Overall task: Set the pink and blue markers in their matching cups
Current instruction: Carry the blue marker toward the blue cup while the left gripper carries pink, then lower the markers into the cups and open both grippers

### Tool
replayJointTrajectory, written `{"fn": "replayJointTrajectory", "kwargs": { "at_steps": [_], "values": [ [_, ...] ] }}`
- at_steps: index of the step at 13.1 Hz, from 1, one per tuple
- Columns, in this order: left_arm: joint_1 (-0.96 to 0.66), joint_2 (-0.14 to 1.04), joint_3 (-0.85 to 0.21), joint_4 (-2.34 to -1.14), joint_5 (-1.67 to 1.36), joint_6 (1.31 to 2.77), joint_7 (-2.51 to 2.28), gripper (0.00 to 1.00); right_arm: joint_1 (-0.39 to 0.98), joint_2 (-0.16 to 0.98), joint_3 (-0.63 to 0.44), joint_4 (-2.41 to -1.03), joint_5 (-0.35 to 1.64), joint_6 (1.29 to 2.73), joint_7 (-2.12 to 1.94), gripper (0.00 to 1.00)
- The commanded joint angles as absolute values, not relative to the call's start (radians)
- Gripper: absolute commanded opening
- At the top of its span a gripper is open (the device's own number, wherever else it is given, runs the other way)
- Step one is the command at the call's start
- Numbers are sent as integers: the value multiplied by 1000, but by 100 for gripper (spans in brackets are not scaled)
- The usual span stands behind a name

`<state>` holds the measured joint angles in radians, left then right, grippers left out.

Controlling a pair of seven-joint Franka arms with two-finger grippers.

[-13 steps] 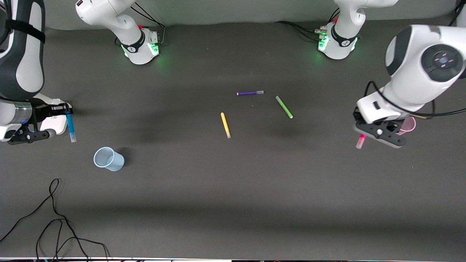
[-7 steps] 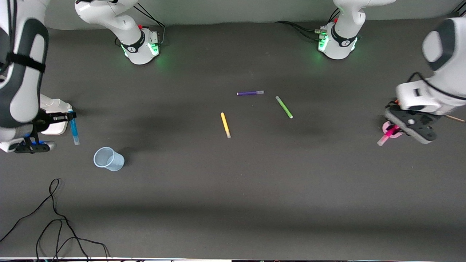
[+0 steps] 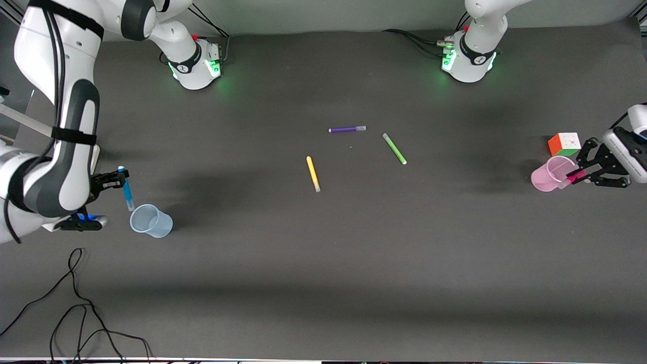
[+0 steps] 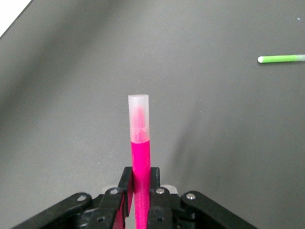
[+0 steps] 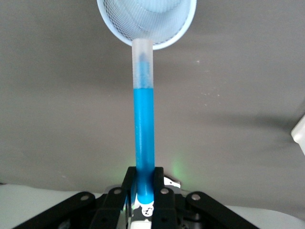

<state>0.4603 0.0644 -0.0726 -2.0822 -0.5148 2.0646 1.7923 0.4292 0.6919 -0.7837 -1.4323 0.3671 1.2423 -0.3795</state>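
My right gripper [image 3: 120, 178] is shut on the sky-blue marker [image 3: 127, 191] and holds it cap-down, just above and beside the rim of the pale blue cup [image 3: 150, 221]. In the right wrist view the blue marker [image 5: 144, 129] points from the gripper [image 5: 144, 183] at the blue cup's [image 5: 147, 21] open mouth. My left gripper [image 3: 581, 174] is shut on the magenta-pink marker [image 3: 572, 178], whose pale cap is above and beside the upright pale pink cup [image 3: 547, 175]. The left wrist view shows the pink marker [image 4: 139, 152] clamped in the gripper [image 4: 139, 183]; the pink cup is out of that view.
Purple [image 3: 347, 129], green [image 3: 394, 148] and yellow [image 3: 313, 173] markers lie mid-table; the green one also shows in the left wrist view [image 4: 281, 58]. A multicoloured puzzle cube [image 3: 564, 143] stands beside the pink cup. Black cables [image 3: 76, 303] trail near the front edge at the right arm's end.
My right gripper carried the blue marker down toward the blue cup. My left gripper swung with the pink marker past the pink cup toward the table's end, uncovering the cup and cube.
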Motion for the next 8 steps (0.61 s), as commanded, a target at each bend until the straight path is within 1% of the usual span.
{"fn": "replayJointTrajectory", "kwargs": {
  "at_steps": [1, 2, 3, 6, 8],
  "values": [
    [570, 174, -87, -2089, -678, 2050, 2101, 0, 238, 761, -617, -1335, 388, 1207, -405, 1],
    [606, 217, -87, -2089, -707, 2031, 2161, 0, 200, 768, -570, -1319, 379, 1206, -400, 1],
    [635, 250, -89, -2089, -718, 2020, 2215, 0, 187, 779, -555, -1316, 380, 1204, -399, 1],
    [707, 325, -89, -2089, -775, 1958, 2365, 0, 189, 807, -552, -1307, 387, 1204, -394, 1],
    [713, 322, -87, -2086, -775, 1947, 2368, 0, 190, 827, -551, -1279, 388, 1204, -394, 1]
  ]
}}
